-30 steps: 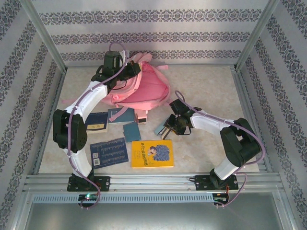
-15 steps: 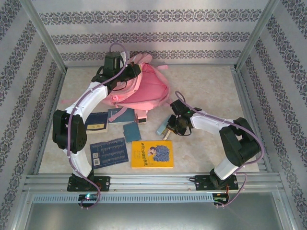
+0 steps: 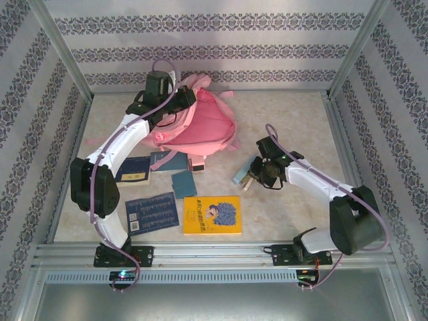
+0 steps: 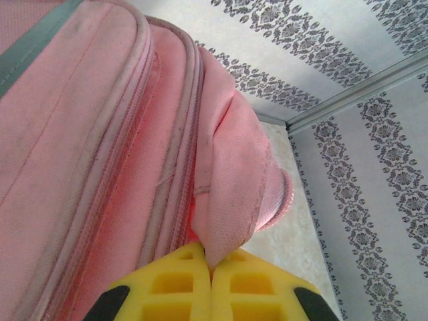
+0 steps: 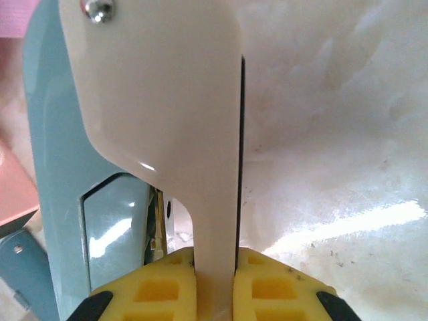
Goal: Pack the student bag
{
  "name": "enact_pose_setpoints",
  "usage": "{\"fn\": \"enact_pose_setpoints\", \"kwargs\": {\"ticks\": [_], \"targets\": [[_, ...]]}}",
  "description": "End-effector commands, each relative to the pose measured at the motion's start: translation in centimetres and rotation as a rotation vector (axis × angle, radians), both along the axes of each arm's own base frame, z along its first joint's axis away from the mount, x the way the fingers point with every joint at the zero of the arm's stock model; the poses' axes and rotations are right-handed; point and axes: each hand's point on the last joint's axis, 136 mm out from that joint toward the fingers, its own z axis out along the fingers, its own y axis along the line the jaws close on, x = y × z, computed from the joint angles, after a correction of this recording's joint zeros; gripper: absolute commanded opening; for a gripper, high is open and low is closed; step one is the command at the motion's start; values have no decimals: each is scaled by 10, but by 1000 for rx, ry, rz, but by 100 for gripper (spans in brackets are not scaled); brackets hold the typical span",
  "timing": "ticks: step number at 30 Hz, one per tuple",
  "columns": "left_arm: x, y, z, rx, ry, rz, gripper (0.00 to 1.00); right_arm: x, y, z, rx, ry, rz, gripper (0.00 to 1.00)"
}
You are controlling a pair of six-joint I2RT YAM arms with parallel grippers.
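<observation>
Seen from above, a pale table [image 3: 294,114] is boxed in by patterned walls [image 3: 214,47] on three sides, with a metal rail [image 3: 214,254] along its near edge where the two arms are bolted.

The student bag [image 3: 200,124], large and pink, lies at the back of the table, left of centre, its top close to the far wall. The left arm curves up the left side to reach it. In the left wrist view, the left gripper [image 4: 210,267] is clenched, its yellow pads pinching a flap of pink fabric at the bag's edge.

In front of the bag, the near-left part of the table is crowded with flat items: a yellow book [image 3: 212,215], a dark blue book [image 3: 152,212] just beside it, a teal booklet [image 3: 183,184] between them and the bag, and more books nearer the left arm.

Right of the bag and apart from it, the right gripper [image 3: 254,177] grasps a teal and cream tool [image 3: 242,172]. The right wrist view shows its pads pressed on the tool's cream arm.

The far right of the table, from the bag to the right wall, is bare surface, as is the near-right corner around the right arm's elbow.
</observation>
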Motion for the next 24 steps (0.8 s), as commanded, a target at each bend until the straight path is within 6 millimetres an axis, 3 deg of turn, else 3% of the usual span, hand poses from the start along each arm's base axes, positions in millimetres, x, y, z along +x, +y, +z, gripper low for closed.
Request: {"fn": "enact_pose_setpoints", "kwargs": {"ticks": [1,5,9,12,18,24], "targets": [[-18,2,73,1,-147,-26,0,11,-4,29,-12,-92,36,2],[-26,6,83,29,-154,-27,0,31,6,72,38,-213,70,3],[-30,7,87,48,-152,-34,0,55,30,115,145,-315,111,3],[-30,7,89,57,-155,-40,0,74,48,136,209,-354,118,3],[-30,2,95,49,-177,-70,0,112,87,151,284,-369,130,3],[-29,-3,101,27,-193,-90,0,151,137,139,354,-341,133,5]]}}
